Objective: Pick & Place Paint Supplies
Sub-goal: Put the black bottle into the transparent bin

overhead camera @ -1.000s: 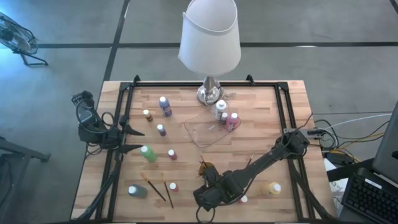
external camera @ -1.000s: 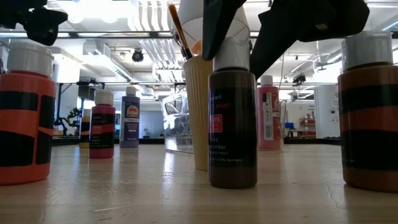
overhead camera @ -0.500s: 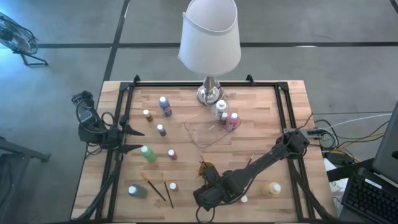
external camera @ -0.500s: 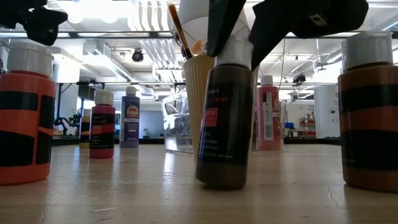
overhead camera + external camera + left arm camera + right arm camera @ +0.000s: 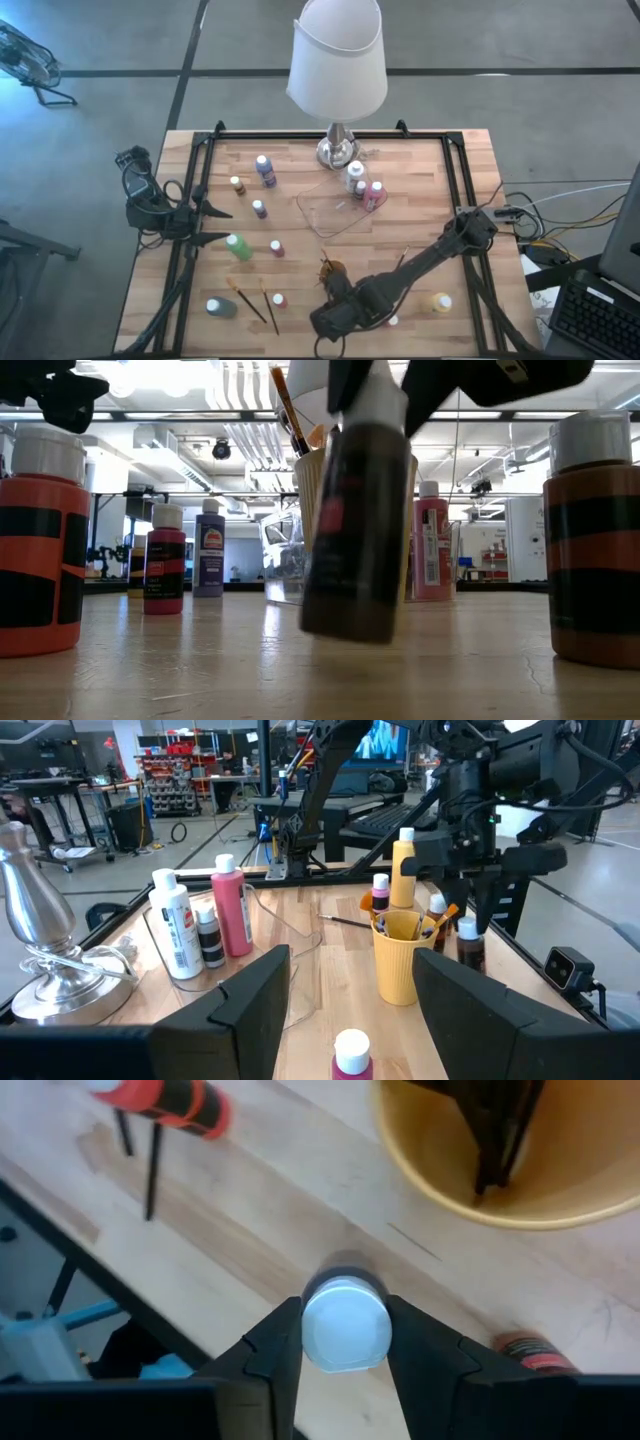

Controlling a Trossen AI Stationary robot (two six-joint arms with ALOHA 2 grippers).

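Note:
My right gripper (image 5: 345,1330) is at the table's near edge, right of centre (image 5: 335,318), shut on a dark brown paint bottle (image 5: 355,530) with a white cap. Just behind the bottle stands the orange cup (image 5: 330,270) with dark brushes in it. My left gripper (image 5: 215,225) waits open at the table's left edge, holding nothing. Other white-capped bottles stand upright on their bases across the table. They include a purple one (image 5: 264,168), a green one (image 5: 238,246) and a pink one (image 5: 375,193). Two brushes (image 5: 255,300) lie flat near the front left. My right gripper pinches the brown bottle's white cap (image 5: 345,1342) between its two fingers, one on each side. The fingers come steeply from above. The bottle hangs below them, tilted, its bottom (image 5: 345,628) just clear of the table.
A silver lamp (image 5: 338,70) stands at the far middle, with a clear tray (image 5: 335,210) in front of it. Orange bottles (image 5: 40,550) (image 5: 595,540) stand close by on both sides near the front edge. A yellow bottle (image 5: 441,302) stands at the front right.
My right gripper has shut on the brown bottle's cap. The bottle first tipped with its bottom still on the table. It has since come up off the table, still tilted.

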